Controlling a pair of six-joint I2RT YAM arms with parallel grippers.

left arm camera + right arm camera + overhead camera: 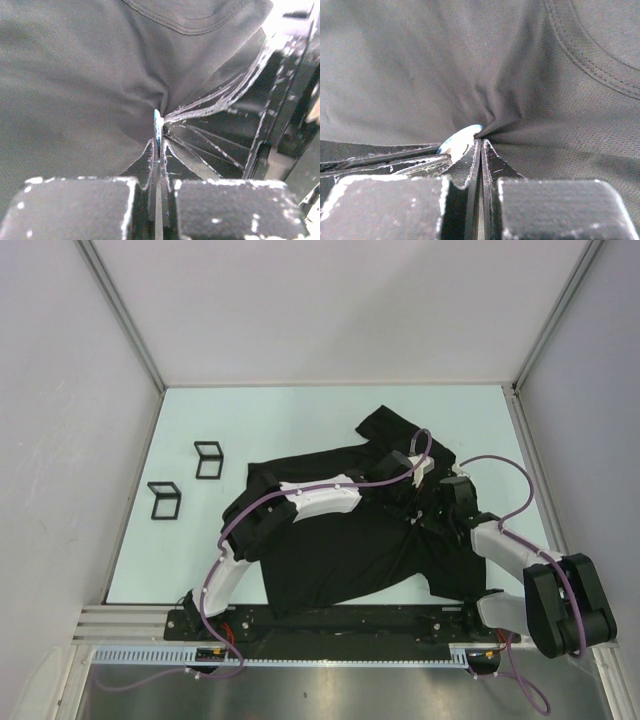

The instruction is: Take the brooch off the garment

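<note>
The garment (340, 550), a black T-shirt, lies spread on the pale table, collar toward the right. The brooch (158, 126) is a small white and light-blue disc, seen edge-on in the left wrist view. It also shows in the right wrist view (460, 140). My left gripper (160, 150) is shut on the brooch's edge near the collar (195, 22). My right gripper (481, 145) is shut on a bunched fold of the cloth (495, 117) right beside the brooch. In the top view both grippers meet over the shirt's chest, the left one (415, 490) and the right one (437, 508). The brooch is hidden there.
Two small black wire-frame stands (209, 460) (164, 500) sit on the table to the left of the shirt. White walls enclose the table on three sides. The left arm (310, 500) lies across the shirt.
</note>
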